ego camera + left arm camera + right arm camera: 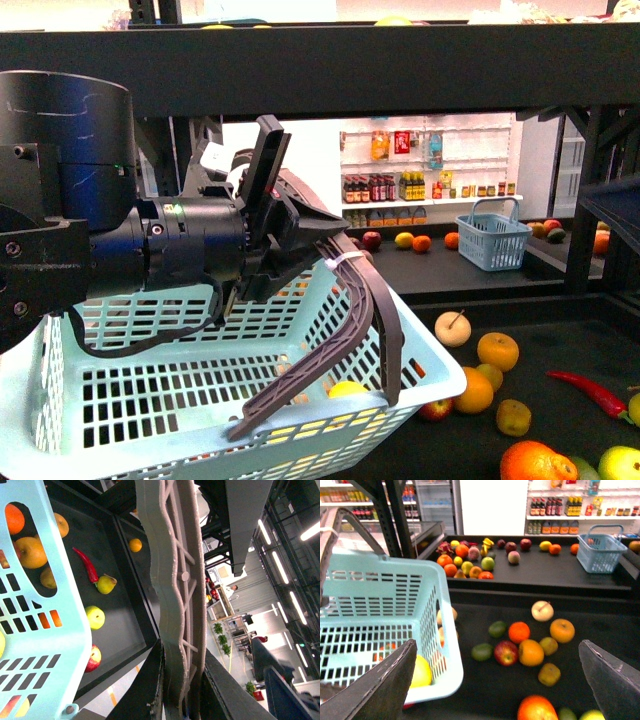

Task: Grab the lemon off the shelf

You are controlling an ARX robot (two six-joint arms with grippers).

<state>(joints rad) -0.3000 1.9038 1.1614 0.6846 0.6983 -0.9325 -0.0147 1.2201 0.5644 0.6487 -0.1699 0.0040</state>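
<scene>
Left hand (310, 235) clamped on grey handle (365, 310) of pale-blue basket (150, 400) holding a lemon (348, 388); right hand (497, 645) apart, gripping nothing

Ahead of me, white shelves (430, 203) of bottles (372, 188) lined a bright white wall (300, 170). Strip lights (281, 566) ran along the ceiling (292, 550), and potted plants (218, 628) stood far off.

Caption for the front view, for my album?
Left gripper grips the handle of a pale blue basket at the fruit-strewn shelf.
</scene>
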